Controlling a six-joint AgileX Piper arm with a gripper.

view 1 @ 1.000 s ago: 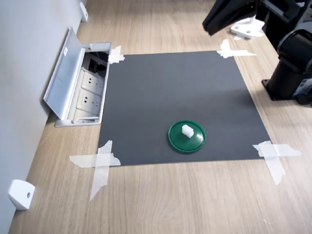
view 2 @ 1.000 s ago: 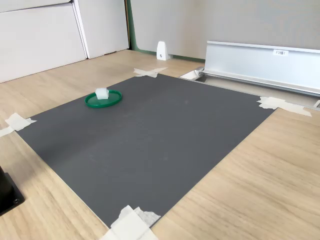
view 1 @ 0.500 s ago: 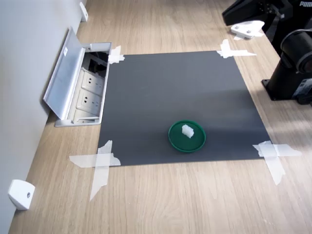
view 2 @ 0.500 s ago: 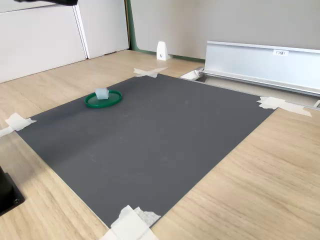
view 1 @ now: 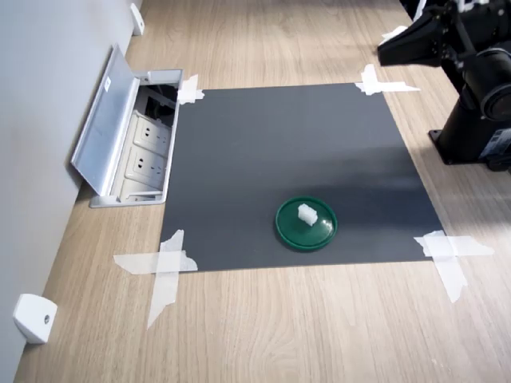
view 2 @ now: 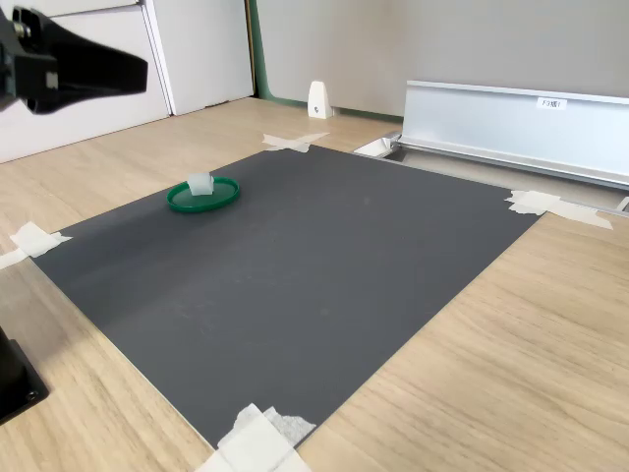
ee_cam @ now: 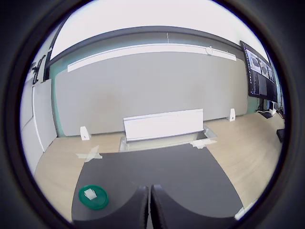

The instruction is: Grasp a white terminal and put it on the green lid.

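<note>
The green lid (view 1: 306,224) lies on the black mat, toward the mat's near edge in the first exterior view. The white terminal (view 1: 306,213) sits on top of it, slightly off centre. Both also show in the second exterior view, the lid (view 2: 203,195) with the terminal (view 2: 200,183) on it, and in the wrist view, the lid (ee_cam: 93,197) under the terminal (ee_cam: 89,193). My gripper (view 1: 383,54) hangs high in the air, far from the lid, at the first exterior view's upper right. Its fingers (ee_cam: 141,206) are pressed together with nothing between them.
The black mat (view 1: 279,144) is taped to the wooden table at its corners. An open table socket box (view 1: 132,152) borders the mat's left side in the first exterior view. A white wedge block (view 1: 32,317) stands by the wall. The arm's base (view 1: 475,136) stands right of the mat.
The arm has swung toward the first exterior view's right and come into the second exterior view at the upper left. The terminal stays still on the lid.
</note>
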